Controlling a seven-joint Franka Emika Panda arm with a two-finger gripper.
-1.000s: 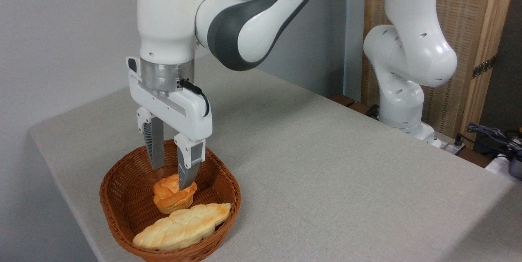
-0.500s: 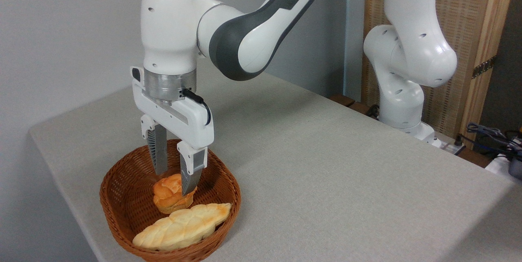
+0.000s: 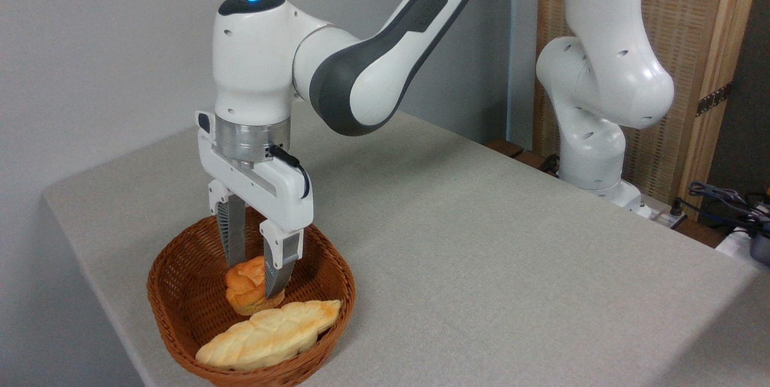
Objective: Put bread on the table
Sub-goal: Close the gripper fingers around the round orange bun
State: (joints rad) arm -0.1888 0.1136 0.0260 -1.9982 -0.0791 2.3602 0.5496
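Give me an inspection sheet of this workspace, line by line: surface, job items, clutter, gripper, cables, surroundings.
Surface: grey table, bare apart from the basket.
Job items: bun sits in the wicker basket, not yet on the table.
Clutter: braided loaf in the basket, in front of the bun.
Gripper: gripper down in the basket, fingers either side of the bun; grip unclear.
Cables: black lead on the wrist; cable bundle at far right.
Surroundings: grey wall, woven screen.

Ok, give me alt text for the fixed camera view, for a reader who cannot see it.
A white robot arm's gripper reaches down into a brown wicker basket, its two fingers astride a small round orange bun. A long pale braided loaf lies in front of the bun, and the basket sits on a grey table.
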